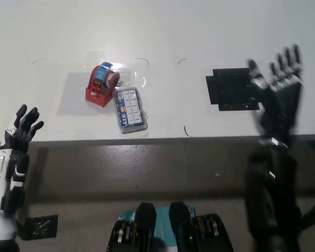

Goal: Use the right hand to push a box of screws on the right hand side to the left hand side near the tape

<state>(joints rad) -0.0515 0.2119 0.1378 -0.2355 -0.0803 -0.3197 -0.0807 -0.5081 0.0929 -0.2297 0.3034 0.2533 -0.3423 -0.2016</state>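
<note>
Lying on the white table (52,31), the box of screws (129,109) sits just beside the red tape dispenser (101,84). The black right robot hand (277,100) is wide, holding nothing, near a black mat (233,88). The left robot hand (21,128) rests wide at the table's edge.

We see the black right robot hand (277,89) raised at picture right, fingers spread and pointing up, holding nothing, its forearm rising from the bottom right. The white left robot hand (22,127) rests at lower left, fingers apart and empty, wrist and forearm running down.
</note>
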